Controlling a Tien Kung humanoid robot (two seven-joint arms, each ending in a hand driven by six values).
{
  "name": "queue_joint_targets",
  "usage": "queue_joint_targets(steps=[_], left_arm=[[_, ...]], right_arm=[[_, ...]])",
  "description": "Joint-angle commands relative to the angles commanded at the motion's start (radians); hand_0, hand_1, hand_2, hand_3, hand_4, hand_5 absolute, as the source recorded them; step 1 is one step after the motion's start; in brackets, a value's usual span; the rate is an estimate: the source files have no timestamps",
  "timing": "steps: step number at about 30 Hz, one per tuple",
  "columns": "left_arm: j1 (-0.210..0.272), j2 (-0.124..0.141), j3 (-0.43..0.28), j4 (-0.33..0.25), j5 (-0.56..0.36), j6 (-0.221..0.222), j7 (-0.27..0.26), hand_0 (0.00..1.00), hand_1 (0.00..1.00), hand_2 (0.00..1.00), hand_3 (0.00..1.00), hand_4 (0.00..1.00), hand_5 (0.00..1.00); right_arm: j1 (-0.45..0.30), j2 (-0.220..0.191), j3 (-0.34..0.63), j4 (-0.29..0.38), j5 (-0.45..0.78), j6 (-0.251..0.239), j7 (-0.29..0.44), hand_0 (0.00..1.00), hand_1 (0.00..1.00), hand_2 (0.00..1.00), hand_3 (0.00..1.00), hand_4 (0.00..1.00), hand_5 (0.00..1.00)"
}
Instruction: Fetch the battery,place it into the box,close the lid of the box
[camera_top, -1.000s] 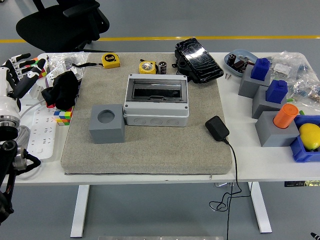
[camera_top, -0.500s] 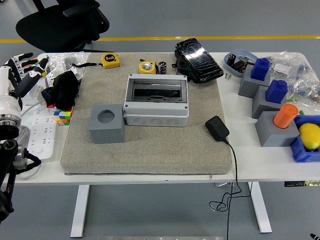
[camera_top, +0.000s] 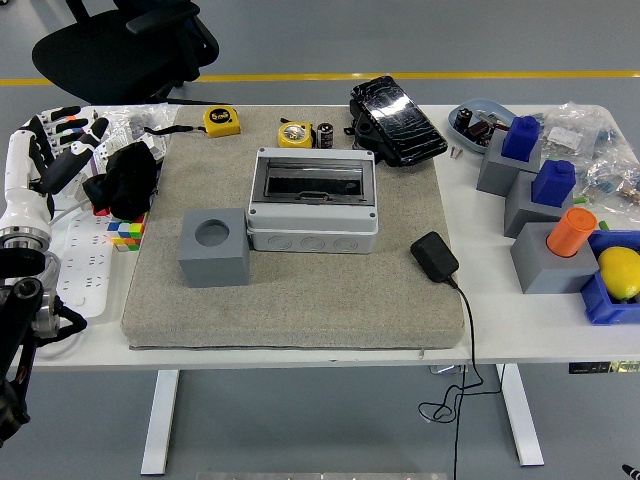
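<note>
Your left hand (camera_top: 45, 165) is at the far left with fingers spread and empty, well apart from the battery (camera_top: 325, 135) behind the box (camera_top: 313, 200), so a long reach could bump the tape measure (camera_top: 296, 133).

1. A white table (camera_top: 520, 335) carries everything, its near edge toward the bottom of the head view.
2. A grey felt mat (camera_top: 300, 290) covers its middle.
3. Left of the mat lie a white power strip (camera_top: 85, 265), a colourful puzzle cube (camera_top: 125, 233) and a black cloth bundle (camera_top: 125, 180).
4. A yellow tape measure (camera_top: 222, 121) sits at the far edge.
5. On the right stand grey blocks (camera_top: 545, 265), a blue bin (camera_top: 600, 300) and clear plastic bags (camera_top: 590, 130).
</note>
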Motion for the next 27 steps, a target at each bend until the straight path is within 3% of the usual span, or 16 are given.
queue_joint_targets(steps=[27], left_arm=[[0.003, 0.023, 0.022, 0.016, 0.007, 0.003, -0.004, 0.558, 0.627, 0.647, 0.677, 0.975, 0.471]], right_arm=[[-0.017, -0.003, -0.028, -0.001, 0.001, 0.001, -0.003, 0.579, 0.631, 0.66, 0.554, 0.947, 0.496]])
